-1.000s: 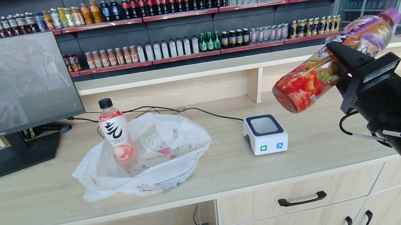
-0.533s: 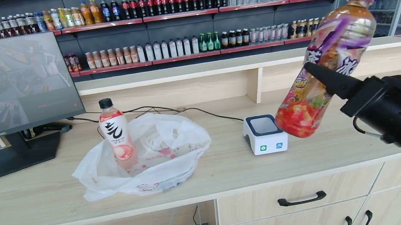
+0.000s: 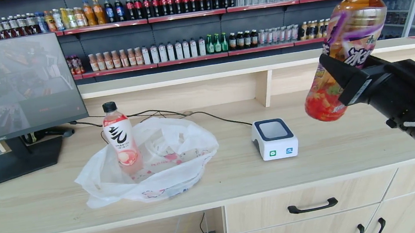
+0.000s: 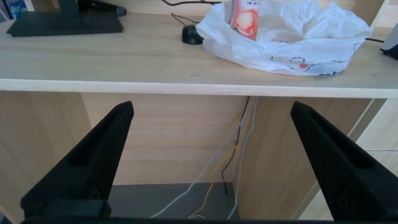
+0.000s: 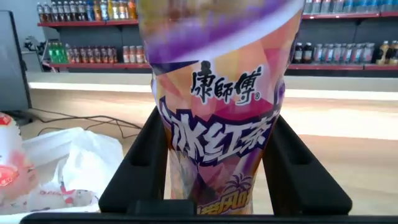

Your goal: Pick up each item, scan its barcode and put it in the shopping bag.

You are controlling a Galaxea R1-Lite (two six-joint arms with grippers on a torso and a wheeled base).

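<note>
the left hand [image 4: 211, 158] hangs below the table's [image 3: 45, 205] front edge, facing the gap under it, its fingers spread wide with nothing between them. at the table's left end a monitor [image 3: 13, 88] stands toward the back, with a wide strip of wood between its foot and the front edge. next is the bag [image 3: 166, 168], slumped open with its mouth up and its near side close to the front edge. a pink bottle [image 3: 121, 138] stands upright in the bag's left part. a cable [image 3: 227, 119] crosses the table behind the bag toward the scanner [image 3: 273, 138]. a stretch of table separates bag and scanner, and the scanner sits window up, away from both edges. the right hand [image 3: 344, 67] is in the air right of the scanner and above it, clamped on the middle of a tea bottle [image 3: 352, 18]. the tea bottle is near upright, cap up, its base well above the table. the right arm comes in from the right, roughly level.
</note>
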